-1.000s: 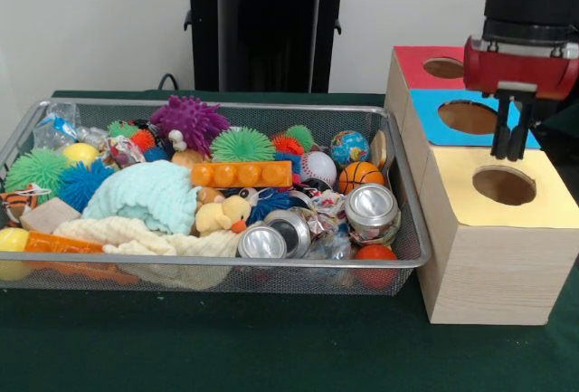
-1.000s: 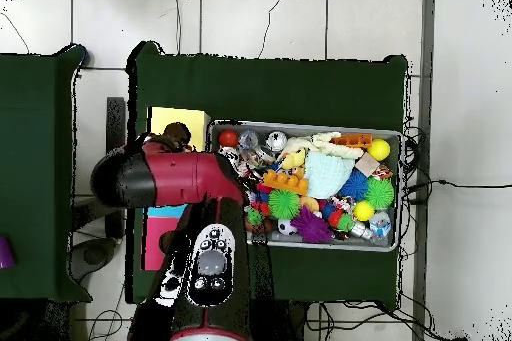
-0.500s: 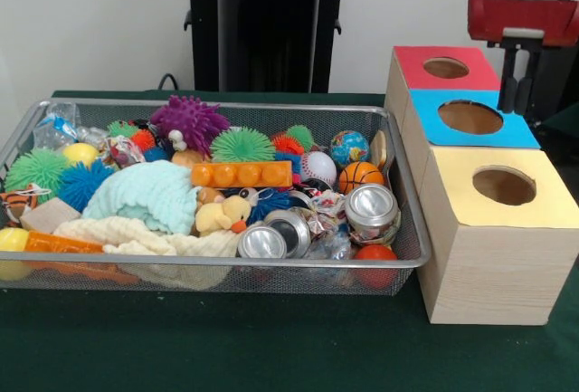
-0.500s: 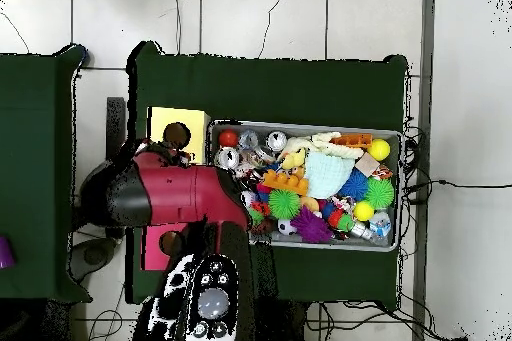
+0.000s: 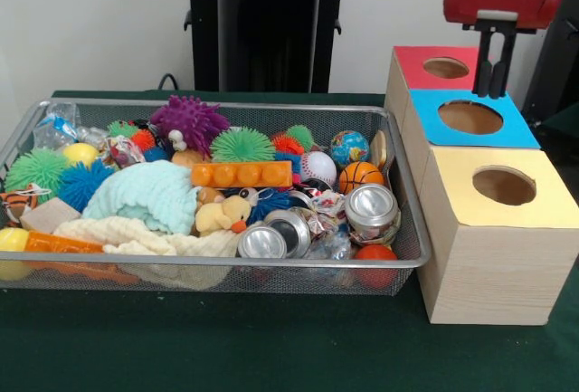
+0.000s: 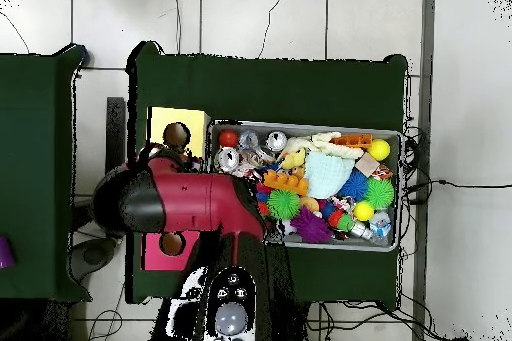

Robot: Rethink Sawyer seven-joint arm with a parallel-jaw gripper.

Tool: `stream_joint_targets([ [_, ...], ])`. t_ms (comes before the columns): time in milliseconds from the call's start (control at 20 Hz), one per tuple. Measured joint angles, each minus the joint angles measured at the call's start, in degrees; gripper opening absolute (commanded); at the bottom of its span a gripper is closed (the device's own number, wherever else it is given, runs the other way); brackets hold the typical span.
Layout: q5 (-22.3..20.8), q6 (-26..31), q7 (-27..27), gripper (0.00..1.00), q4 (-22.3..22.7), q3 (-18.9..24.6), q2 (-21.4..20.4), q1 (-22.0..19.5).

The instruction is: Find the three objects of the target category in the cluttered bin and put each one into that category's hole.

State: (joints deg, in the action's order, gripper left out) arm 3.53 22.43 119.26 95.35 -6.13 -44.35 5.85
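Observation:
My gripper (image 5: 493, 93) hangs above the far edge of the blue hole (image 5: 470, 117), just right of the red hole (image 5: 446, 67). Its two black fingers (image 5: 487, 71) stand close together with nothing between them. The yellow hole (image 5: 504, 185) is nearest the front. The wire bin (image 5: 217, 102) holds three crushed silver cans (image 5: 371, 205) at its right front, a baseball (image 5: 317, 167), a basketball (image 5: 360, 175), a globe ball (image 5: 348, 148), and spiky balls such as the purple one (image 5: 188, 122). In the overhead view the red arm (image 6: 190, 202) hides the gripper and the blue hole.
The bin (image 6: 300, 124) also holds a mint cloth (image 5: 149, 195), a cream cloth (image 5: 136, 238), an orange block strip (image 5: 242, 175) and a yellow duck (image 5: 222, 215). The wooden box (image 5: 488, 265) stands right against the bin's right wall. A black pedestal (image 5: 267, 21) rises behind.
The gripper has risen from low over the yellow and blue tops and shifted toward the far end, now hanging by the red and blue holes. Nothing in the bin moved.

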Motion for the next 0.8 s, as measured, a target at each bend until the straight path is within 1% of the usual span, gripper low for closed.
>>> stream_joint_targets([
  [300, -1.6, 0.0, 0.0, 0.00, 0.5, -0.1, 0.0, -2.2],
  [400, -1.8, 0.0, 0.0, 0.00, 0.5, -0.2, 0.0, -2.3],
  [450, -2.5, 0.0, 0.0, 0.00, 0.7, -0.3, 0.0, -2.8],
  [800, -4.2, 0.0, 0.0, 0.00, 0.7, -1.1, 0.0, -3.1],
])
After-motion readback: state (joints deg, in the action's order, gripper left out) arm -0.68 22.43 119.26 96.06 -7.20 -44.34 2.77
